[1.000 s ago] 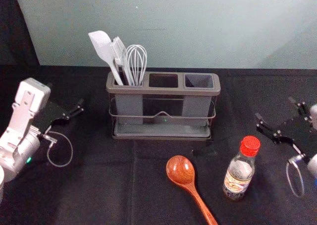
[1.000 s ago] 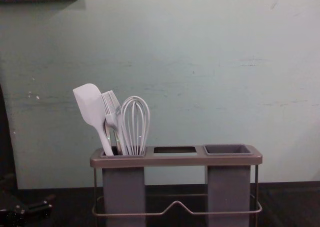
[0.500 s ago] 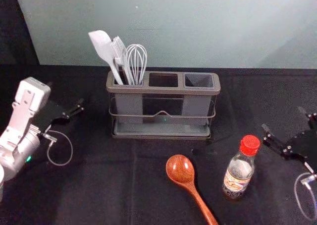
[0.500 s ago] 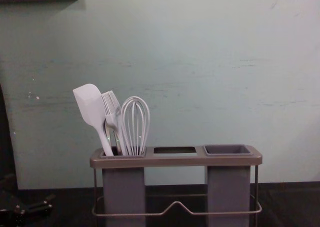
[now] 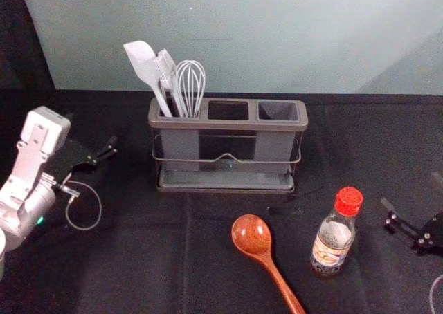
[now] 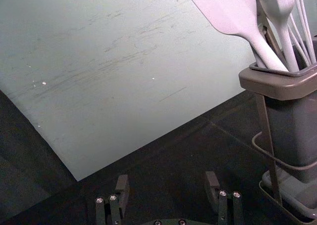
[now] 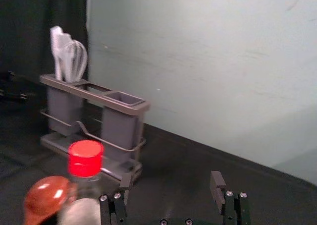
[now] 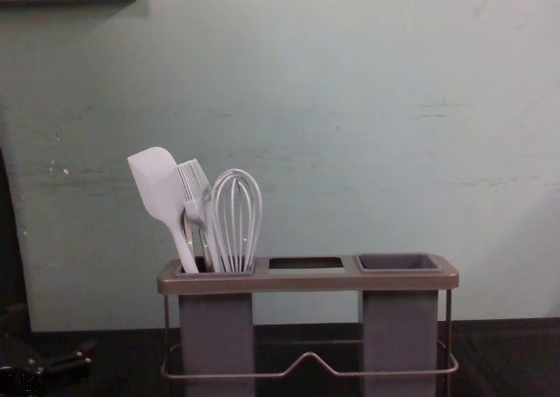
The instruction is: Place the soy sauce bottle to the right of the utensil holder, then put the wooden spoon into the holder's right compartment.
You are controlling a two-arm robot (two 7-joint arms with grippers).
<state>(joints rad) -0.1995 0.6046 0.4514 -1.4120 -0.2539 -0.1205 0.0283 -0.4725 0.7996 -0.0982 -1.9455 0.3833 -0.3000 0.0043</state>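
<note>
On the right side of the dark table (image 5: 124, 259), the right gripper (image 5: 411, 189) sits apart from the soy sauce bottle (image 5: 333, 241), its fingers spread wide with nothing between them. The bottle stands upright under its red cap (image 5: 349, 199), left of that gripper and to the near right of the utensil holder (image 5: 228, 126). Left of the bottle lies the wooden spoon (image 5: 252, 236), bowl toward the far side, handle slanting near and right. The holder's right compartment (image 5: 278, 111) is at the end nearer the right gripper; its left compartment carries a spatula (image 5: 143, 63) leaning left, a brush (image 5: 166, 68) and a whisk (image 5: 190, 86). Left of the holder, the left gripper (image 5: 91, 133) is parked, also wide.
</note>
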